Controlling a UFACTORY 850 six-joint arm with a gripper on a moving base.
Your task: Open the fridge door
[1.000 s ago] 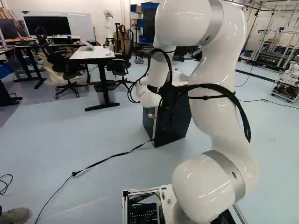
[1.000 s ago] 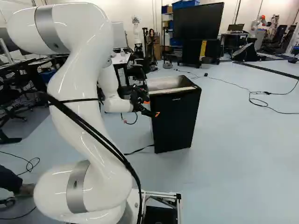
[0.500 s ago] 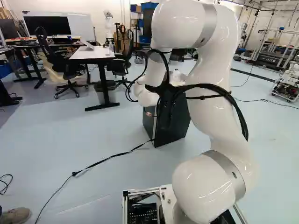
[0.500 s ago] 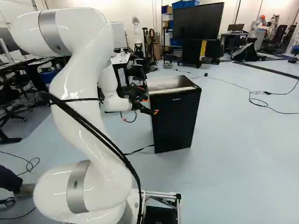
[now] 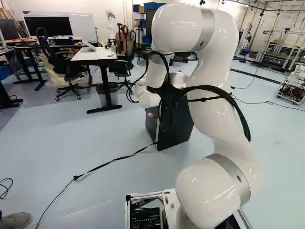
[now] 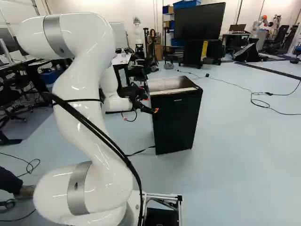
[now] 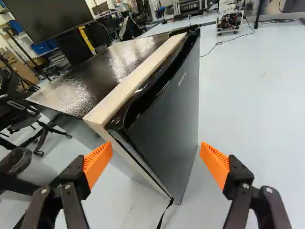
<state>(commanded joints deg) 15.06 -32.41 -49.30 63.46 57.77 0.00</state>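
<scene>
over by the fridge (image 7: 114,64), the gripper (image 7: 156,152), fingers (image 7: 97,164) spread, could jab the door (image 7: 169,114) if it comes in skewed.

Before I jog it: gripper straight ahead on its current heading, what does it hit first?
Probably the fridge door: it stands ahead, between the open fingers of the gripper, near the door's side edge. Depth is unclear, so I can't say how soon, or whether a finger would slip past that edge.
</scene>
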